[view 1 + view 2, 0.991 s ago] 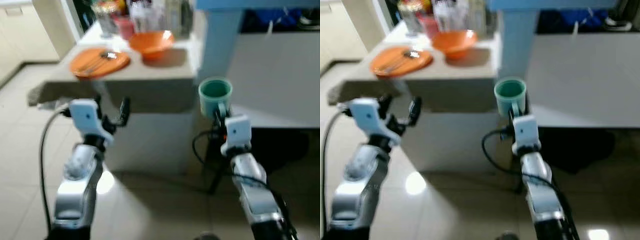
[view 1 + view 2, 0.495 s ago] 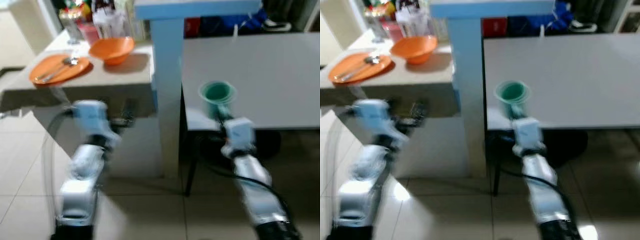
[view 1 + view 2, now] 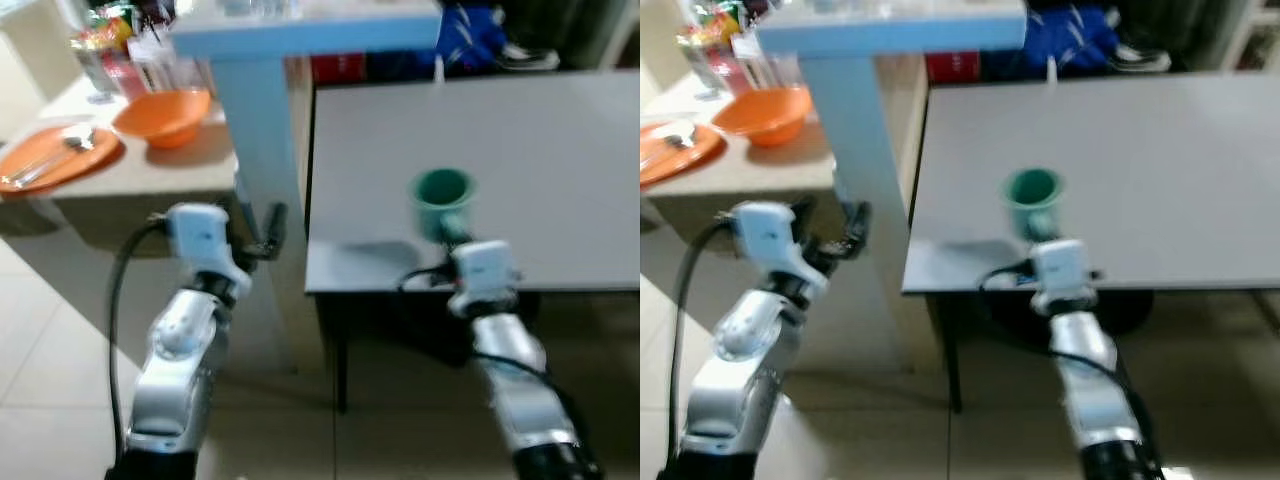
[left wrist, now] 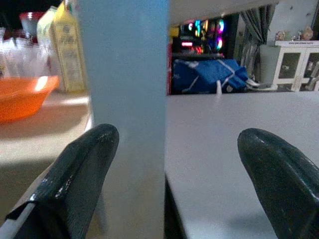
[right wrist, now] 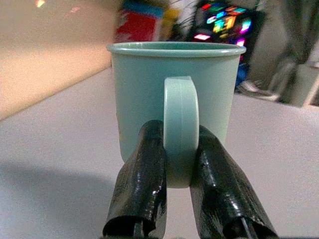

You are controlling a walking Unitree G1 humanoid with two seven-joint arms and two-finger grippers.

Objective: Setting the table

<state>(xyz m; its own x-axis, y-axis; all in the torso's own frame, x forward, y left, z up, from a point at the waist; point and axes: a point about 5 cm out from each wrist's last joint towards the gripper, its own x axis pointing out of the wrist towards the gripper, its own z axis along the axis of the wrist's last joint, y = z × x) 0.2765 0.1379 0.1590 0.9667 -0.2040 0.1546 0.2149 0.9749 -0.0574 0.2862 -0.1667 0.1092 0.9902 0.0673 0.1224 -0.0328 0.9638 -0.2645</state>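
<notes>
Over the near edge of the plain grey rectangular table (image 3: 520, 150), the right gripper (image 5: 179, 169) holds the pale green plastic mug (image 5: 175, 99) upright by its handle.

The mug's long axis stands vertical, mouth up, and its handle faces back toward the robot, pinched between the two black fingers (image 5: 144, 179); whether its base touches the tabletop cannot be told. The left gripper (image 4: 169, 164) hangs with fingers spread wide and nothing between them, level with the light blue post (image 3: 255, 130) just left of the table. Beyond the post, a beige counter (image 3: 150, 170) carries an orange bowl (image 3: 163, 115) and an orange plate (image 3: 55, 157) with cutlery on it. Pale tiled floor (image 3: 50, 330) lies below.
</notes>
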